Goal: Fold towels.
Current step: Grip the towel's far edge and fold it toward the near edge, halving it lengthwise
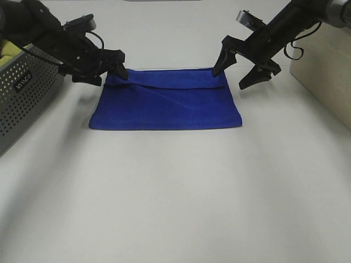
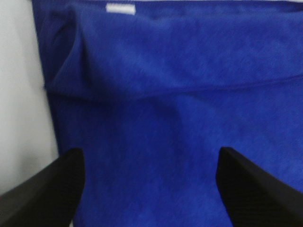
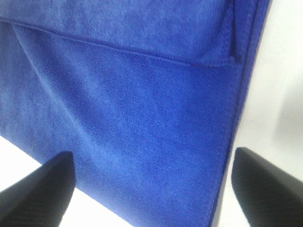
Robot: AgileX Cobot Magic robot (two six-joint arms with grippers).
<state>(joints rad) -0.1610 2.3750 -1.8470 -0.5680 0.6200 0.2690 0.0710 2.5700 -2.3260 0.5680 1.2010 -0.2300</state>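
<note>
Your left gripper (image 1: 111, 76) and right gripper (image 1: 228, 79) hang spread wide and empty over the far corners of the royal-blue rectangular microfibre towel (image 1: 167, 107), folded flat on the white table (image 1: 175, 192), so a dragging fingertip could pull its loose flap askew.

The only writing sits at the left edge of the frame: a short line of light lettering (image 1: 23, 83) running slantwise on the side wall of the grey perforated basket (image 1: 38, 101), too small to read. The small white tag (image 2: 120, 8) on the blue towel's (image 2: 180, 118) edge is blurred, and no print shows on it.
</note>
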